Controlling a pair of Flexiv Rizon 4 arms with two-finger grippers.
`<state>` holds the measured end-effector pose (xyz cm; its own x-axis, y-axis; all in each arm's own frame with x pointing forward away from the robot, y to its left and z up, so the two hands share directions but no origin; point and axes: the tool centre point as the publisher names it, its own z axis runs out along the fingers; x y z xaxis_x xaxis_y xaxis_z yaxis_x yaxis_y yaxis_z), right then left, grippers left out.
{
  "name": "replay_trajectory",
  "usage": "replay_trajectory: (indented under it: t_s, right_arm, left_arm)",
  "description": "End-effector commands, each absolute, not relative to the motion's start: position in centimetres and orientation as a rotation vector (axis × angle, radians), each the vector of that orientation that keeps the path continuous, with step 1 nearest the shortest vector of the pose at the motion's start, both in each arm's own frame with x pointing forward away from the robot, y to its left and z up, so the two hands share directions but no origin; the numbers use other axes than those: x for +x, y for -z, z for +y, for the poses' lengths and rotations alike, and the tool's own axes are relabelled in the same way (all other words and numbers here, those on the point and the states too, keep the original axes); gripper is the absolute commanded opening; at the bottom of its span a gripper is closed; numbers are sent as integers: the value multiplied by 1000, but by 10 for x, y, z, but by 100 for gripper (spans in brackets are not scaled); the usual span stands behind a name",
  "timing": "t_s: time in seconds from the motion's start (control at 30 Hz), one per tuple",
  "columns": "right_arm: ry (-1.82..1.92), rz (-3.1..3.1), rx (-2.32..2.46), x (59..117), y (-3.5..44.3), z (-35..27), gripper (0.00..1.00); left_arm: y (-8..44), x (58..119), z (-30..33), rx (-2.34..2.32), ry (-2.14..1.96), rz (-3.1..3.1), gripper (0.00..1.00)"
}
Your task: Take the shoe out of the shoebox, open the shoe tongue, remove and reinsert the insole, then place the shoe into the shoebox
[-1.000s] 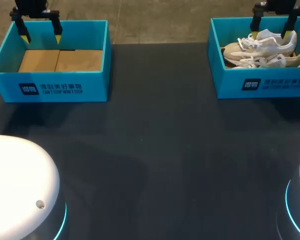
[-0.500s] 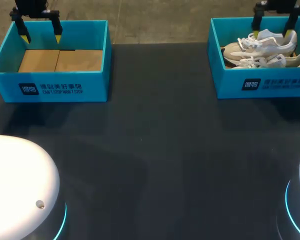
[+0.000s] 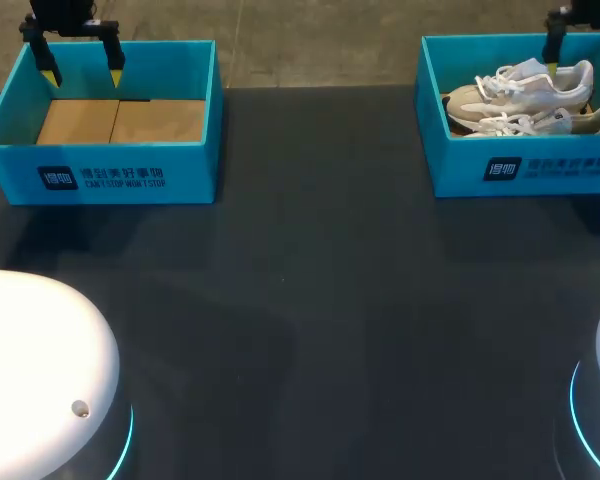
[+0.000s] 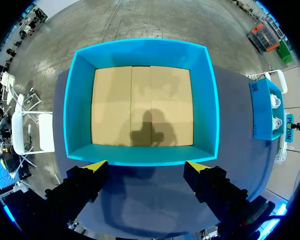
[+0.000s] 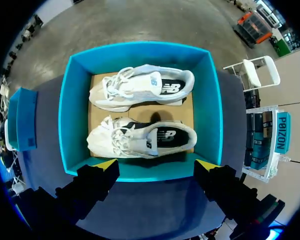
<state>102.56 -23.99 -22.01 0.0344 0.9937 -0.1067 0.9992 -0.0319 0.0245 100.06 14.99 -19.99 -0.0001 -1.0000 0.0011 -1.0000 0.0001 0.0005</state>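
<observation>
A matte, dark grey table (image 3: pixel 310 300) carries two open, rectangular shoeboxes of smooth bright blue card. The left shoebox (image 3: pixel 100 175) shows a flat brown cardboard floor crossed by flap seams. The left gripper (image 3: pixel 82 72) hovers above that box's far wall, pointing straight down, its yellow-tipped fingers spread wide apart in the air.

The right shoebox (image 3: pixel 525 170) has the same brown floor. It holds two sneakers in cream and white, with white laces and dark linings. They stand on their soles, one beside the other, toes toward the box's left wall. The far shoe (image 3: pixel 525 85) lies by the back wall and the near shoe (image 3: pixel 540 122) by the front wall. The right gripper (image 3: pixel 583 60) hangs over the box's far right corner, pointing down. Its fingers are wide apart and clear of both shoes.
</observation>
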Motion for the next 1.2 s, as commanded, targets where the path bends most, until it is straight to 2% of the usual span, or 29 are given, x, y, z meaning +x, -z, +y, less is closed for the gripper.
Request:
replay_trajectory:
  t_s: [0.03,0.47,1.0,1.03,1.1,1.2]
  right_arm:
    - [100,2134,2165,1026,232,-253,100]
    - [89,2164,2127,1022,270,-284,100]
    - [126,2240,2050,1042,291,-310,100]
    - [135,2242,2046,1044,293,-311,99]
    - [137,2248,2051,1046,295,-314,84]
    - [148,2258,2042,1047,297,-315,82]
  left_arm:
    - [200,1000,150,2221,0,-2221,100]
    - [200,1000,150,2221,0,-2221,100]
    - [200,1000,150,2221,0,-2221,100]
    - [200,1000,150,2221,0,-2221,100]
    - [200,1000,150,2221,0,-2221,100]
    - [200,1000,150,2221,0,-2221,100]
